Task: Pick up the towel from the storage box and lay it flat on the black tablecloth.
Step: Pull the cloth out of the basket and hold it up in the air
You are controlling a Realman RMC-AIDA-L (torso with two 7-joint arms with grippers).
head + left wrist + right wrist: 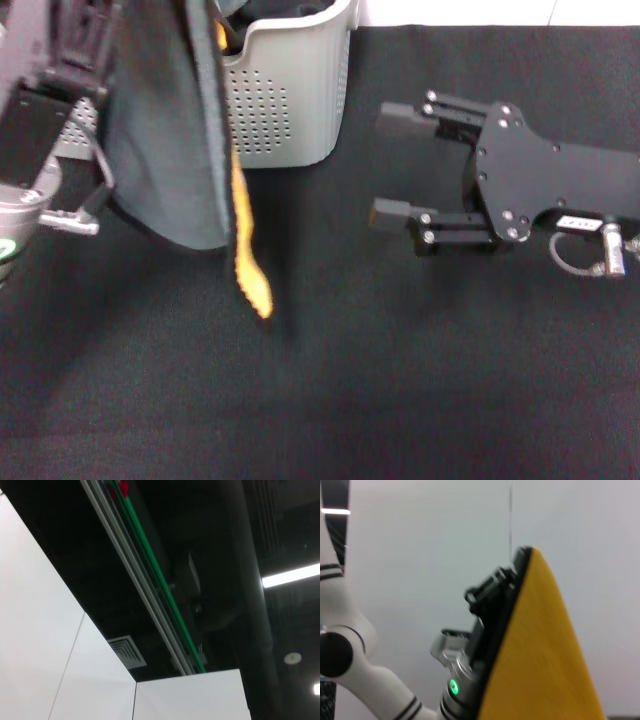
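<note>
The towel (165, 130) hangs in the air at the left, grey-green side toward me, with its yellow-orange reverse showing along the right edge. Its lower edge is just above the black tablecloth (400, 380). In the right wrist view my left gripper (512, 567) is shut on the top corner of the towel (535, 655), yellow side facing that camera. The storage box (290, 90) stands behind the towel at the top centre. My right gripper (395, 165) is open and empty to the right of the box, its fingers pointing toward the towel.
My left arm (35, 130) fills the left edge beside the towel. A cable and connector (600, 250) hang off the right wrist. The left wrist view shows only ceiling and wall panels. The tablecloth stretches across the front.
</note>
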